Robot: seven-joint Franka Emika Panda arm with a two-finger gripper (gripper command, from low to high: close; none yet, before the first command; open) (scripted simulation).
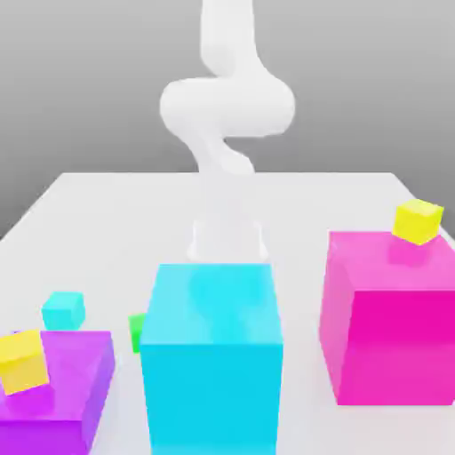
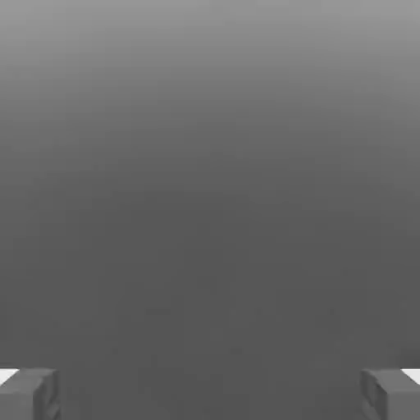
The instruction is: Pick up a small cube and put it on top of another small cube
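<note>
Exterior view: the small glossy cyan cube (image 1: pixel 63 310) is seen at eight o'clock; probably light, stiff and slightly slippery, it is best gripped at mid-height on opposite faces. The gripper (image 2: pixel 210 395) is open and empty.

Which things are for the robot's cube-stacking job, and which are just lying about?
For the job (two small cubes, which two isn't said):
- gripper, open
- small blue cube
- small green cube
- two yellow cubes

Just lying about:
- big blue block
- pink block
- purple block
</note>
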